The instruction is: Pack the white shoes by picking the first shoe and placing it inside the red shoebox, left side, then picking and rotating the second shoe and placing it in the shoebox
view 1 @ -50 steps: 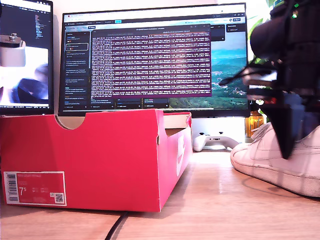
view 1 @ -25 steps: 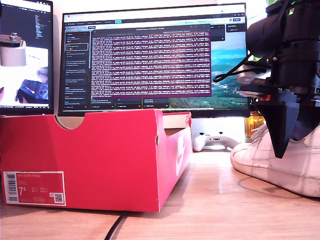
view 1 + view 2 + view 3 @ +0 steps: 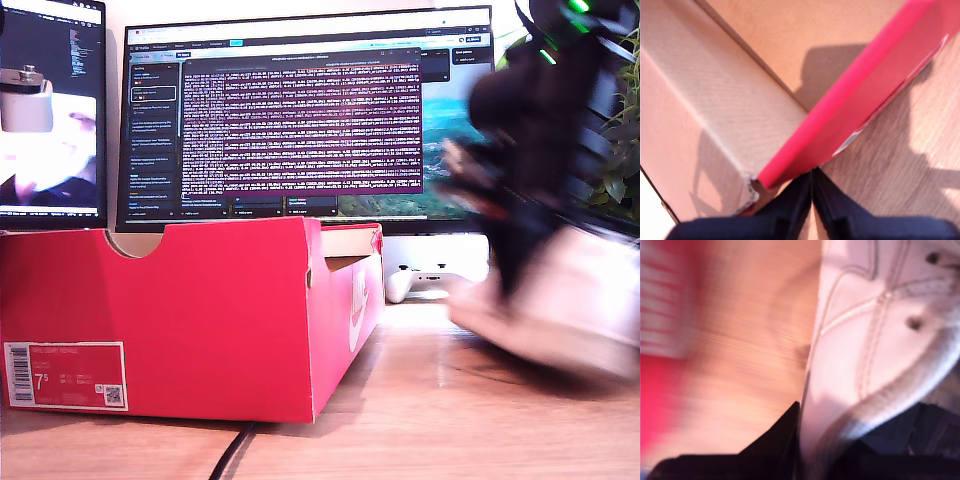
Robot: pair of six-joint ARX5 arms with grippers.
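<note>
Exterior view: white shoe (image 3: 560, 310) at 3 o'clock is motion-blurred, cut off by the frame edge, its underside seemingly just clear of the wooden tabletop (image 3: 420, 420). Dark arm above it is smeared; details unreadable.

My second end effector (image 3: 805, 440) is clenched on the shoe's padded collar (image 3: 880, 340); smooth stitched leather, two eyelet holes visible.

My first end effector (image 3: 812, 200) has its fingers pressed together, grasping nothing, above the red shoebox (image 3: 200, 320) corner; matte brown ribbed cardboard inside (image 3: 715, 115). Box interior is hidden in the exterior view.
</note>
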